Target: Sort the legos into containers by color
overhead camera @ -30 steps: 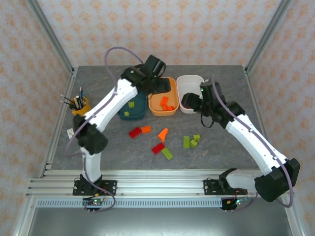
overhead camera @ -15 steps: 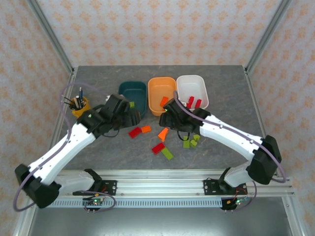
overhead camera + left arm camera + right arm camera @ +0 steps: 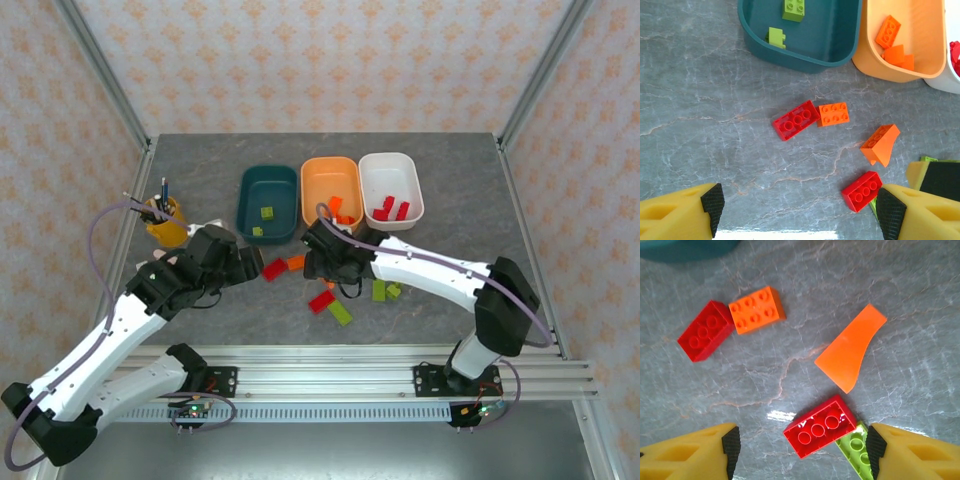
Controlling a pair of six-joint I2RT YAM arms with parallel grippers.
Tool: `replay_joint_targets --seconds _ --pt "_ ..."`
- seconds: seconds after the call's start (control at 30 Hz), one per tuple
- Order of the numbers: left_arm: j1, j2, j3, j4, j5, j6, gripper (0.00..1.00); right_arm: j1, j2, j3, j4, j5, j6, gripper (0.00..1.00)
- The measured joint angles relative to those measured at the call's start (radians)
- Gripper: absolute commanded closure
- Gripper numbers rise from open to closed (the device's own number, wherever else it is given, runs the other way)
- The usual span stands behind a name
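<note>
Plainly, left tool [image 3: 800,206] and right tool [image 3: 801,444] gape empty; close-up, lime brick [image 3: 857,447] touches red brick [image 3: 821,426].

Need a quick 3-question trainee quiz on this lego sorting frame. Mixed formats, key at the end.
1. True or false: the dark teal tub holds red bricks.
2. On the table, what touches the orange brick? A) red brick B) orange wedge C) lime brick
3. Fill in: the left end effector and right end effector are both ___ (open/shut).

Key: 1 false, it holds lime green ones; 2 A; 3 open.
</note>
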Motion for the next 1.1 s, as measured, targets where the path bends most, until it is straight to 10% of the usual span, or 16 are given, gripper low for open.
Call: replay_joint_targets --seconds 1.1 --pt "0.0 -0.295 0.013 -0.234 -0.251 -0.124 0.17 0.085 0.732 0.777 -0.159 0.022 0.351 0.29"
